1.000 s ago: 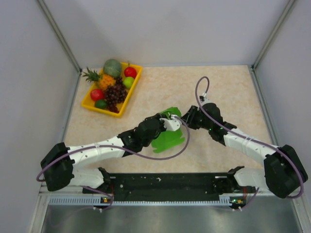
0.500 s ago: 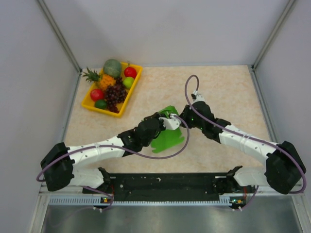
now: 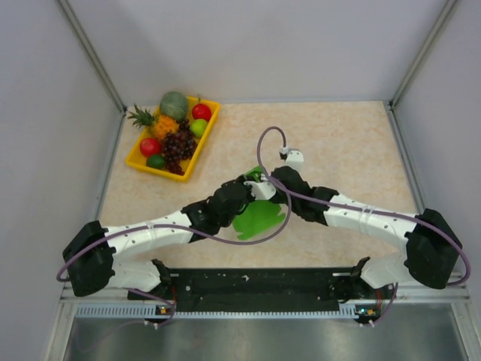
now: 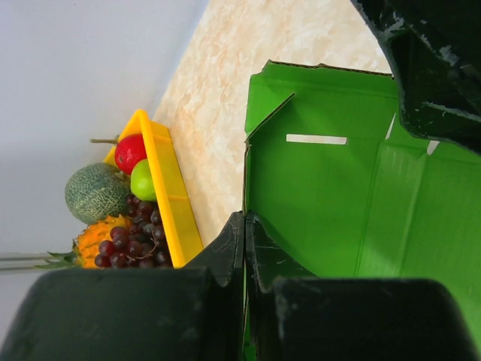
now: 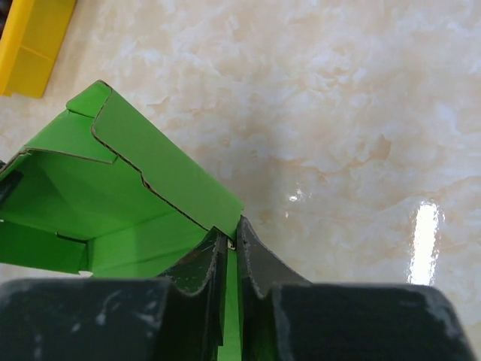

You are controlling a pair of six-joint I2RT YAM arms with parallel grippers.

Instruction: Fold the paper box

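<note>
Bright green thin paper box [image 3: 259, 218] is located at centre of the top view, over the beige marbled bench [image 3: 353, 143]. One panel edge is pinched tight by the left gripper [image 4: 244, 226]. A flap edge is clamped by the fully closed right gripper [image 5: 231, 232].

Top view: paper box [image 3: 259, 219] mostly covered by both wrists; only its 6 o'clock part and a bit of its 12 o'clock edge showed. Tips of left gripper [image 4: 245, 226] and right gripper [image 5: 231, 235] were hidden there.
Left wrist view: box ran off frame at 3 o'clock; right arm [image 4: 436, 68] masked its 1 o'clock corner. Fruit tray [image 4: 169, 203] and pineapple [image 4: 94, 237] were cut off at 8 o'clock.
Right wrist view: box was cut at 9 o'clock; only tray corner showed at 11 o'clock.
</note>
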